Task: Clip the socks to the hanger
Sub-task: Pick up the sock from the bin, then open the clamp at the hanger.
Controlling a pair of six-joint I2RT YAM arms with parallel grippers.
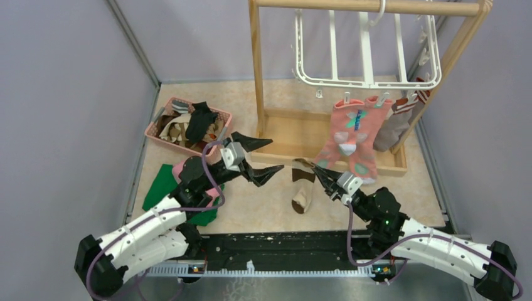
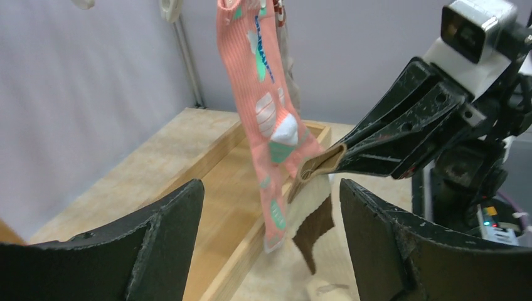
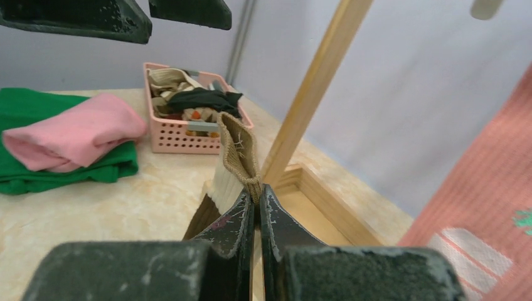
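A brown-cream striped sock (image 1: 303,190) hangs by its cuff (image 3: 239,147) from my right gripper (image 1: 321,173), whose jaws (image 3: 258,195) are shut on it. My left gripper (image 1: 276,155) stands open just left of that sock, fingers (image 2: 169,232) wide apart and nothing between them. The sock (image 2: 313,216) dangles beyond the left fingers. The white hanger (image 1: 370,81) hangs from the wooden stand. Two salmon pink socks (image 1: 350,135) with teal shapes and grey-brown socks (image 1: 394,124) are clipped to its near rim.
A pink basket (image 1: 155,128) with several more socks sits at the back left. A green cloth (image 1: 160,184) with a pink cloth (image 3: 75,135) on it lies under the left arm. The wooden stand's post (image 3: 313,94) and base frame (image 1: 282,152) are close ahead.
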